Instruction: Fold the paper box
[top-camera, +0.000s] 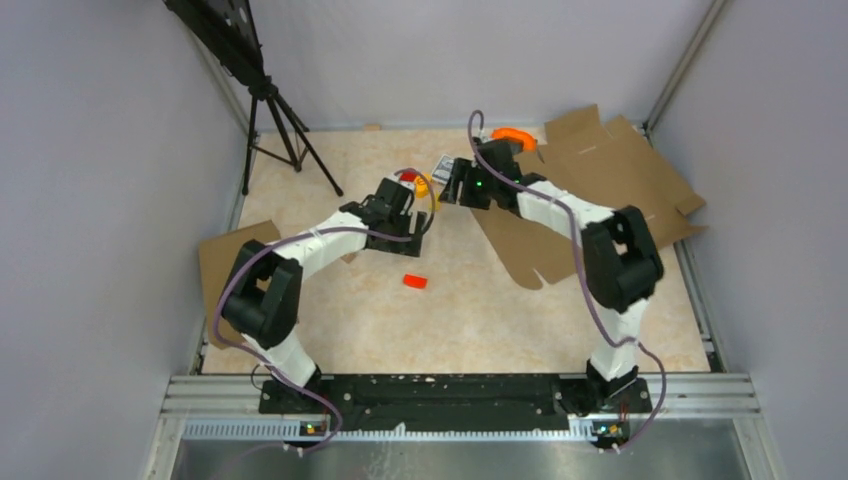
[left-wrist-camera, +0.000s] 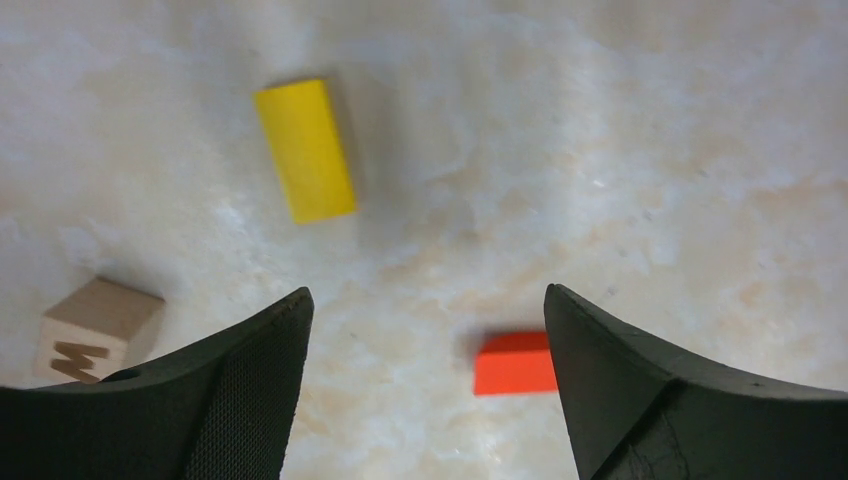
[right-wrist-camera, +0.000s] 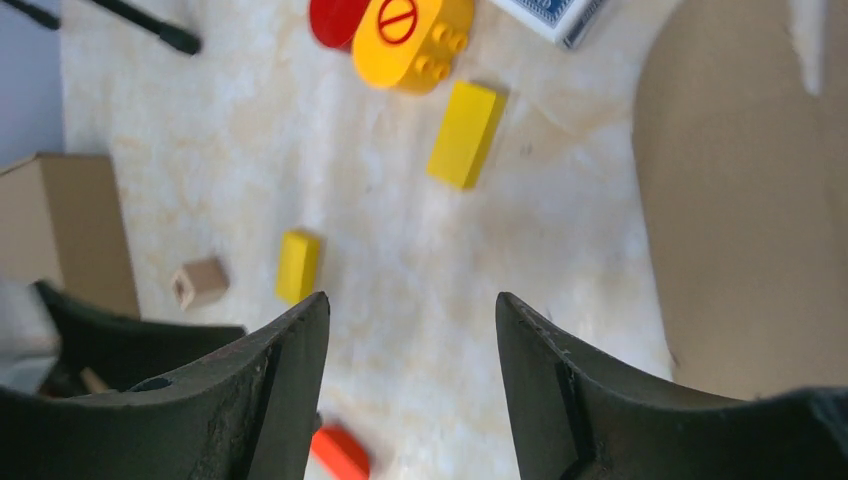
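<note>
A brown box (top-camera: 225, 262) sits at the left edge of the desk (top-camera: 470, 330), partly under the left arm; it is not the one to fold. The left end effector (left-wrist-camera: 428, 300) hangs released and empty over a yellow block (left-wrist-camera: 305, 150), a wooden cube (left-wrist-camera: 95, 325) and a red block (left-wrist-camera: 515, 362). The right end effector (right-wrist-camera: 412, 300) is also spread, with nothing between its fingers. The paper box (top-camera: 600, 185) lies flat and unfolded toward the far right corner.

Neither arm is on the sheet, so the step looks like a reach for it. The right arm would do best to slip a finger under a near flap. The left could cross over and pin the middle panel so the sheet does not skate. Both should steer clear of the loose blocks.

From above, the right arm covers the sheet's far left and middle parts. No crease lines can be made out. The right wrist view shows only one rounded flap edge.
</note>
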